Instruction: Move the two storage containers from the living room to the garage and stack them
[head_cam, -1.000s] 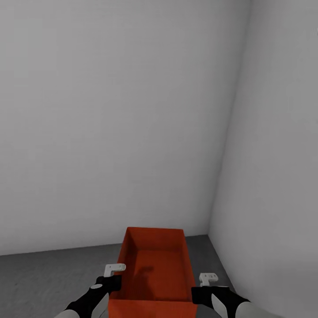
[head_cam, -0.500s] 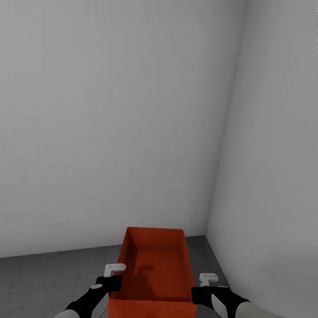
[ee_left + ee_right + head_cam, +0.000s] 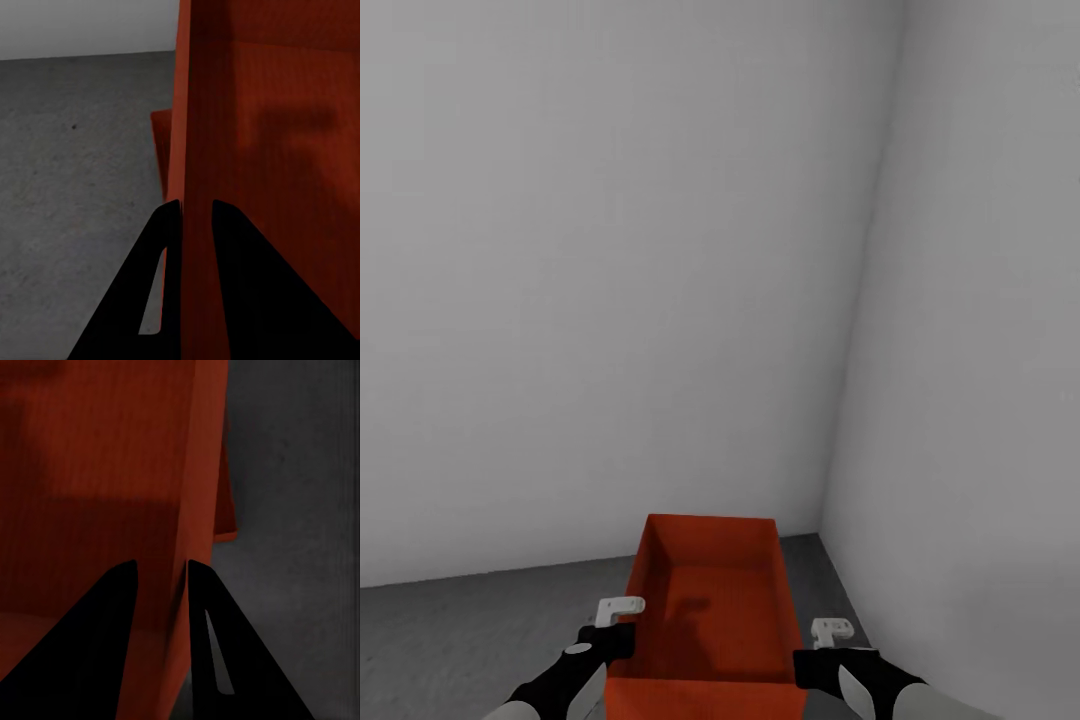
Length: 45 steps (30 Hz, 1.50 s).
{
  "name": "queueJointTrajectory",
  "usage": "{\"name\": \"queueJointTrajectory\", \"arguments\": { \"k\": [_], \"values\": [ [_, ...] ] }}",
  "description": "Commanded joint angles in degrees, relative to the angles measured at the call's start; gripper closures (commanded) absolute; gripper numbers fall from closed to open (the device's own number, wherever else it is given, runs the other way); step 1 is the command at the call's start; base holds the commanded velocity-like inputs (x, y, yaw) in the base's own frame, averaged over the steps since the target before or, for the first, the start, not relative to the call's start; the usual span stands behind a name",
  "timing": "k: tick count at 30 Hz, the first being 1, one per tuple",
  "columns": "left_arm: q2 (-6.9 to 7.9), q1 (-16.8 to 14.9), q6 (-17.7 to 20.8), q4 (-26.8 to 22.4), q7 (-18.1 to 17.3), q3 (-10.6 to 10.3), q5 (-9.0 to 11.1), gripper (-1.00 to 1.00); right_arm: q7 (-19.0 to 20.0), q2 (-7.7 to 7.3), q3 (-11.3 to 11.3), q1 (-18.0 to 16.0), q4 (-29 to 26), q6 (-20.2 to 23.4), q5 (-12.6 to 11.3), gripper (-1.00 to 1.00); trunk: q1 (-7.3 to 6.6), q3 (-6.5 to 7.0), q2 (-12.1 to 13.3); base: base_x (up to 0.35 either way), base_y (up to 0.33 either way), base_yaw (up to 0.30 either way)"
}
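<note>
An orange-red storage container (image 3: 710, 600), open side up, hangs low in the head view between my two arms, above the dark grey garage floor (image 3: 460, 640). My left gripper (image 3: 618, 615) is shut on its left wall, and my right gripper (image 3: 830, 632) is shut on its right wall. In the left wrist view the black fingers (image 3: 161, 247) straddle the thin ribbed wall (image 3: 196, 135) of the container. The right wrist view has the fingers (image 3: 116, 600) pinching the other wall (image 3: 202, 472). A further orange-red edge (image 3: 225, 510) shows lower down beside the held wall; I cannot tell what it belongs to.
A plain pale grey wall (image 3: 610, 300) stands straight ahead. It meets a second grey wall (image 3: 980, 400) in a corner at the right, close to the container. Speckled floor (image 3: 75, 165) stretches out to the left.
The whole head picture has shifted, with the wall corner sliding a little to the left, so the camera moved. Container and grippers keep their places relative to me.
</note>
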Motion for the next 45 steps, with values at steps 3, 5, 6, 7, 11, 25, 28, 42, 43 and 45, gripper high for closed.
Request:
{"name": "queueJointTrajectory", "arguments": {
  "k": [3,5,6,7,11,25,28,42,43,45],
  "values": [
    [0.11,-0.01,0.05,0.18,-1.22,-1.75,1.34,1.0,4.6,-2.31,-0.5,-0.04,-3.24,-0.47,-0.58,1.0,0.01,-0.09,-0.06,0.001,-0.191,-0.13],
    [0.11,-0.01,0.05,0.18,-1.22,-1.75,1.34,1.0,4.6,-2.31,-0.5,-0.04,-3.24,-0.46,-0.58,1.0,0.01,-0.09,-0.06,0.0,-0.095,-0.129],
    [0.11,-0.01,0.05,0.18,-1.22,-1.75,1.34,1.0,4.6,-2.31,-0.51,-0.04,-3.24,-0.46,-0.58,1.0,0.01,-0.09,-0.06,0.0,-0.054,-0.073],
    [0.11,-0.01,0.05,0.18,-1.22,-1.75,1.34,1.0,4.6,-2.31,-0.51,-0.04,-3.24,-0.45,-0.58,1.0,0.01,-0.09,-0.06,0.0,-0.043,-0.059],
    [0.11,-0.01,0.05,0.18,-1.22,-1.75,1.34,1.0,4.6,-2.31,-0.51,-0.04,-3.24,-0.46,-0.56,1.0,0.01,-0.09,-0.06,0.0,-0.022,-0.03],
    [0.11,-0.01,0.05,0.18,-1.22,-1.75,1.34,1.0,4.6,-2.31,-0.51,-0.04,-3.24,-0.46,-0.54,1.0,0.01,-0.09,-0.06,-0.016,-0.003,-0.004],
    [0.11,-0.01,0.05,0.18,-1.22,-1.75,1.34,1.0,4.6,-2.31,-0.51,-0.04,-3.24,-0.47,-0.51,1.0,0.01,-0.09,-0.06,-0.017,0.0,0.0],
    [0.11,-0.01,0.05,0.18,-1.22,-1.75,1.34,1.0,4.6,-2.31,-0.51,-0.04,-3.24,-0.46,-0.53,1.0,0.01,-0.09,-0.06,0.023,0.0,0.0],
    [0.11,-0.01,0.05,0.18,-1.22,-1.75,1.34,1.0,4.6,-2.31,-0.51,-0.04,-3.24,-0.46,-0.51,1.0,0.01,-0.09,-0.06,0.089,0.0,0.0],
    [0.11,-0.01,0.05,0.18,-1.22,-1.75,1.34,1.0,4.6,-2.31,-0.51,-0.04,-3.24,-0.47,-0.51,1.0,0.01,-0.09,-0.06,0.051,0.0,0.0]
  ]
}}
